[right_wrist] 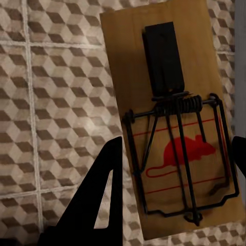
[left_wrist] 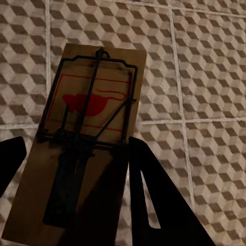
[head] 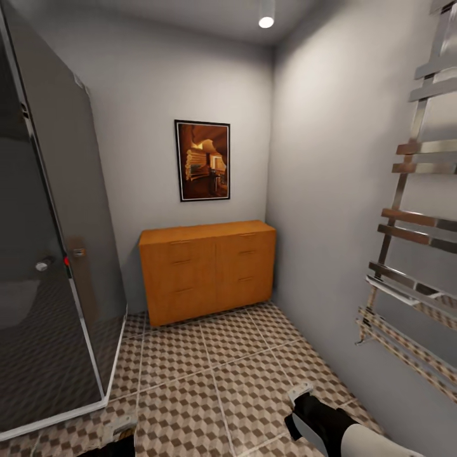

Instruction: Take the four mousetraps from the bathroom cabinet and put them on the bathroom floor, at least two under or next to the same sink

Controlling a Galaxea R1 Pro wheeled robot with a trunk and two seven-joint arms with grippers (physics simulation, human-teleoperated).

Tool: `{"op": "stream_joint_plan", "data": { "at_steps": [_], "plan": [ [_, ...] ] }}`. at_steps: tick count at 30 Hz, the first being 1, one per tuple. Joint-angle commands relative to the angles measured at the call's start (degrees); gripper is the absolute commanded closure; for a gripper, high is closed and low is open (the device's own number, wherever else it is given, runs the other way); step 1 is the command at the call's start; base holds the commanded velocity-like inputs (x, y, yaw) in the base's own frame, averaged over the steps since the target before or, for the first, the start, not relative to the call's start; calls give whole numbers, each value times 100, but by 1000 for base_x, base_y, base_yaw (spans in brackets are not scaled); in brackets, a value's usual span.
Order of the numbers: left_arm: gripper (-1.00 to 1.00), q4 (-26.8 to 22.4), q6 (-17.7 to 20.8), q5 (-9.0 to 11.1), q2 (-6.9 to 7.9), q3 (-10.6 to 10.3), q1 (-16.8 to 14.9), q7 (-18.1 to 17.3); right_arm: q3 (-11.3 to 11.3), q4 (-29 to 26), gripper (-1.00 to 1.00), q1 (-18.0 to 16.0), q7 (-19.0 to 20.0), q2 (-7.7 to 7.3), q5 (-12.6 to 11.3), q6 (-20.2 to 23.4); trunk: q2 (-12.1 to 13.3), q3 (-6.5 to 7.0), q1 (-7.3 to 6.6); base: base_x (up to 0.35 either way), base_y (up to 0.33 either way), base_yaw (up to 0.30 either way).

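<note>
No readable text anywhere, honestly. The closest thing to a sign is the red mouse silhouette inside a thin red frame, printed on the wooden trap (left_wrist: pixel 87 148) between the left tool's (left_wrist: pixel 77 205) fingers. There's the same red mouse and frame on the trap (right_wrist: pixel 177 118) at the right tool (right_wrist: pixel 179 205). No letters, numbers or brand on either.

The cabinet (head: pixel 208 270) is standing w/ doors and drawers closed against the back wall, under a framed picture (head: pixel 202 160). The bathroom floor (head: pixel 209 381) is spreading in front of it. A glass shower wall (head: pixel 60 241) is standing at left, a chrome towel rail (head: pixel 416 235) is hanging at right. The right gripper (head: pixel 303 406) is showing at the bottom edge, the left gripper (head: pixel 120 428) is just peeking in.
</note>
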Motion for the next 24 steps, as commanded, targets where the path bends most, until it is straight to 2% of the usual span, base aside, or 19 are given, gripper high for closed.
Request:
{"op": "stream_joint_plan", "data": {
  "at_steps": [1,4,7,9,11,18,24],
  "plan": [
    [100,27,-37,-59,8,48,-5,-38,42,-22,100,-4,-31,-7,-72,20,-5,-7,0,-2,0,281],
    [100,181,-323,-50,71,54,-2,27,46,-21,100,-4,-23,-3,-72,19,-5,-7,0,-1,0,283],
    [100,368,-566,-43,148,56,-1,251,47,-21,100,-4,-20,-1,-72,18,-5,-7,0,0,0,284],
    [100,516,-775,-40,188,57,-2,569,45,-21,100,-4,-19,-4,-72,18,-5,-7,0,0,0,284],
    [100,645,-1158,-32,215,54,-3,900,41,-21,100,-4,-19,-8,-72,14,-5,-7,0,0,0,284],
    [100,733,-1800,-38,243,50,-2,1031,40,-21,100,-4,-18,-9,-72,5,-5,-7,0,0,0,284],
    [100,821,-1947,-32,280,49,-2,1045,39,-21,100,-4,-18,-7,-72,1,-5,-7,0,0,0,284]
  ]
}}
